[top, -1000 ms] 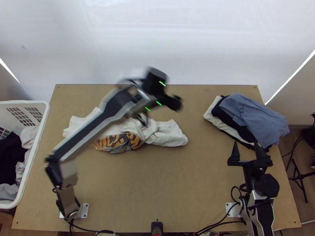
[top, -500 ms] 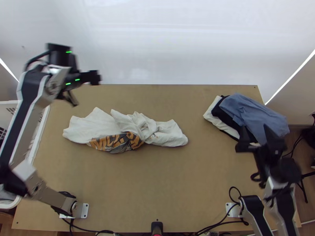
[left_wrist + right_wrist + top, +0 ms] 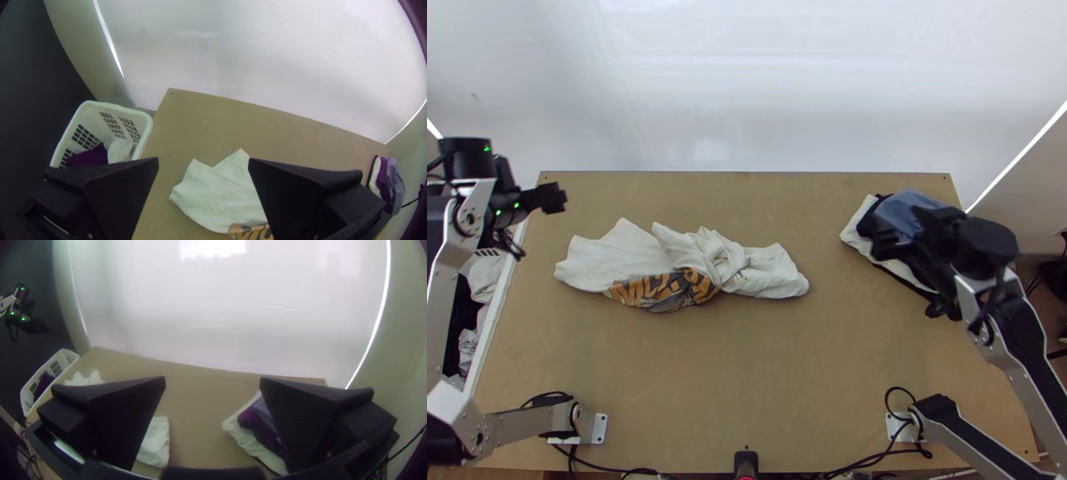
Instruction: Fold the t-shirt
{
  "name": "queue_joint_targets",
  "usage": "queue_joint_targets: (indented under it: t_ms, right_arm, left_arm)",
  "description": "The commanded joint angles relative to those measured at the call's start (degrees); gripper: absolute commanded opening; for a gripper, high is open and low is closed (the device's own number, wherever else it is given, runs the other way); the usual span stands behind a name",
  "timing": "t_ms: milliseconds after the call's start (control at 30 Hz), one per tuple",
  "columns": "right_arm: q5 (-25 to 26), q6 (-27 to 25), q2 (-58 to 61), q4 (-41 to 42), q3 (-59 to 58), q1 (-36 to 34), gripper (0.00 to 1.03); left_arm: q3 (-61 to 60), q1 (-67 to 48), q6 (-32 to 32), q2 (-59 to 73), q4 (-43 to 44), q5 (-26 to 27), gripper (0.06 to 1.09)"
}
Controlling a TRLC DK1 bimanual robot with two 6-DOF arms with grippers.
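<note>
In the top view a cream t-shirt with an orange and grey print (image 3: 619,260) lies bunched and twisted lengthwise across the table's middle. My left gripper (image 3: 535,220) is raised over the table's far left corner, clear of the shirt; in the left wrist view the left gripper (image 3: 203,162) stands open, the shirt (image 3: 218,191) beyond it. My right gripper (image 3: 899,272) is above the folded pile at the right; in the right wrist view the right gripper (image 3: 212,380) is open, with nothing between its fingers.
A pile of folded clothes (image 3: 859,232), blue on top with black and white under it, lies at the table's far right. A white basket (image 3: 475,352) holding dark and light clothes stands at the left, beside the table (image 3: 747,376).
The left gripper has swung from above the shirt to the far left. My right gripper has moved up the picture, over the folded pile. The shirt lies as before.
</note>
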Motion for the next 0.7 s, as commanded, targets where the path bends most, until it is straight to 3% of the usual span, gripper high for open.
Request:
queue_joint_targets:
  t_ms: [0,67,200,267,367,433,533,667]
  right_arm:
    - [-7.26,-5.26,7.09,-2.15,4.94,6.86,0.98]
    - [-7.44,-9.04,11.48,-5.40,8.19,12.66,0.98]
    - [-10.25,-6.93,21.15,-13.22,17.33,15.74,0.96]
    - [-11.57,-2.45,27.13,-18.58,23.48,16.53,0.96]
    - [-20.18,6.16,39.43,-29.66,33.94,15.56,0.98]
    - [-28.01,8.80,45.32,-33.52,38.78,15.38,0.98]
    - [-31.17,9.94,50.68,-33.88,42.56,18.55,0.98]
    - [-31.17,12.32,56.05,-34.93,47.21,20.57,0.98]
  left_arm:
    - [-5.62,5.01,1.27,-4.26,0.01,0.47,1.04]
    - [-6.24,5.88,1.70,-4.70,0.01,0.47,1.04]
    - [-7.56,7.03,2.41,-5.14,-0.08,0.47,1.04]
    - [-8.00,7.47,2.67,-5.49,-0.08,0.47,1.04]
    - [-8.08,7.82,2.67,-5.66,-0.17,0.38,1.04]
    - [-8.08,8.08,2.67,-5.75,-0.26,0.38,1.04]
    - [-8.35,8.96,3.02,-5.93,-0.52,0.38,1.04]
    - [-8.52,10.19,3.55,-6.10,-0.70,0.38,1.04]
